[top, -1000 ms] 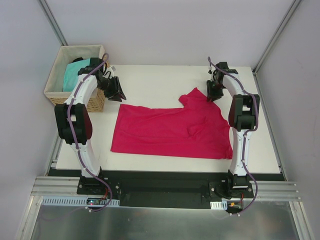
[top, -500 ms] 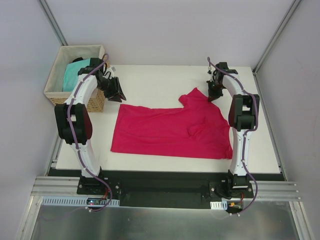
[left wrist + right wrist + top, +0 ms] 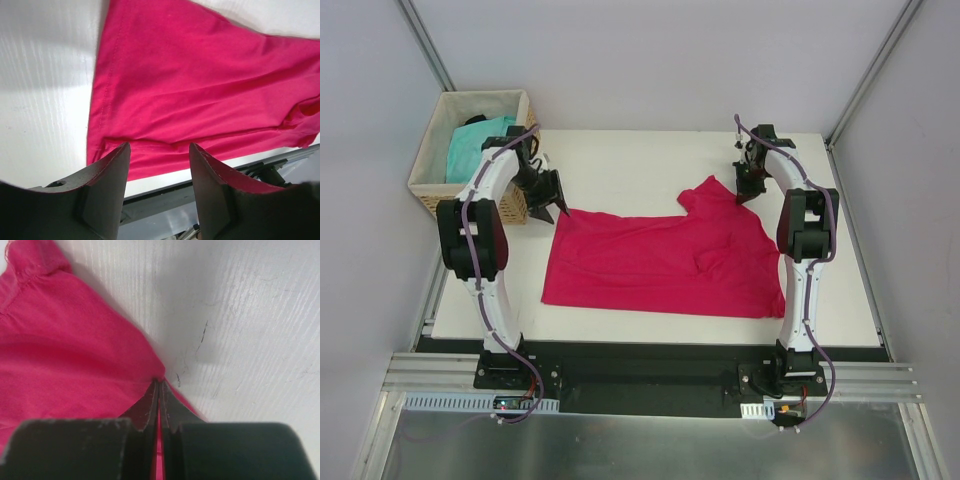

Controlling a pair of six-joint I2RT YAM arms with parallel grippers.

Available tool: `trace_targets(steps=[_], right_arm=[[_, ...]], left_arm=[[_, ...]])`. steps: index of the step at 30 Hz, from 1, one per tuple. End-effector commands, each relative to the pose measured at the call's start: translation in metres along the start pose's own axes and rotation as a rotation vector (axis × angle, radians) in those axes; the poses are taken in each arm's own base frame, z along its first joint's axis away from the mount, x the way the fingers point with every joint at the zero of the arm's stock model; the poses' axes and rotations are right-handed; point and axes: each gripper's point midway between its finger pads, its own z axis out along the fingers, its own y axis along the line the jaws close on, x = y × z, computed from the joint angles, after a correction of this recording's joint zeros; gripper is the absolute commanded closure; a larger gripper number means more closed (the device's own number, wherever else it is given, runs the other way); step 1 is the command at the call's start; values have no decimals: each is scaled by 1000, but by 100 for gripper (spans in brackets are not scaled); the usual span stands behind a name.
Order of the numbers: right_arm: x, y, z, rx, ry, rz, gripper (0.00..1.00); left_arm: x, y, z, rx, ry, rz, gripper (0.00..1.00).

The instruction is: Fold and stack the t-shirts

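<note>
- Currently, the pink tee point(image 3: 660, 262) lies flat on the bench point(image 3: 620, 160), with its long axis running left to right between the two arms.
- The right tool point(image 3: 159, 386) is pressed together on the tee's far right edge, beside the sleeve. A sliver of fabric shows between the jaws.
- The left tool point(image 3: 159, 146) is spread and holds nothing. It hangs just over the tee's far left corner, with the hem ahead of the jaws.
- Judgement: the left arm is nearer that free corner, so a short descent should capture it.
- The turquoise tee point(image 3: 470, 150) sits in the basket point(image 3: 426, 148), well apart from the pink tee.
</note>
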Motion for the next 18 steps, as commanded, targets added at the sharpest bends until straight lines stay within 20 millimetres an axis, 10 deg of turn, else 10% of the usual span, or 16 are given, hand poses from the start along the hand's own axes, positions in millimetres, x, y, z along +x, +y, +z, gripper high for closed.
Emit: trace_targets(steps=[1,18], right_arm=[[-2,6,-13,-10,1,-24,99],[-5,3,-21,-1,-13,-28,99]], left_arm=[[1,15,12,-43,19,-1,50],[-71,11,40,-22,-114,79,51]])
